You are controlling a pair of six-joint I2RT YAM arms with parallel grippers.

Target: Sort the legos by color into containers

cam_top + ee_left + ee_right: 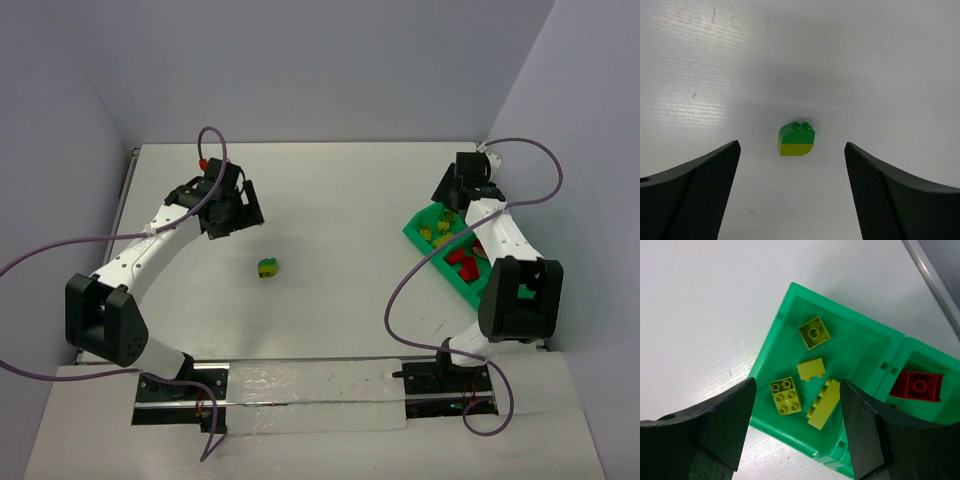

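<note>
Tray (855,347) sits right under your right gripper (796,381): jaws apart, holding nothing, four yellow-green bricks (786,396) below, red brick (916,386) one compartment to its right. Your left gripper (791,144) gapes empty too, two-colour brick (796,140) centred just ahead of its tips.

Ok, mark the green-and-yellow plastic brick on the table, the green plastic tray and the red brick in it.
Green-and-yellow plastic brick (796,140): left wrist view, front face.
Bright green plastic tray (773,335): right wrist view, left rim.
Red studded brick (917,386): right wrist view, studded top.
</note>
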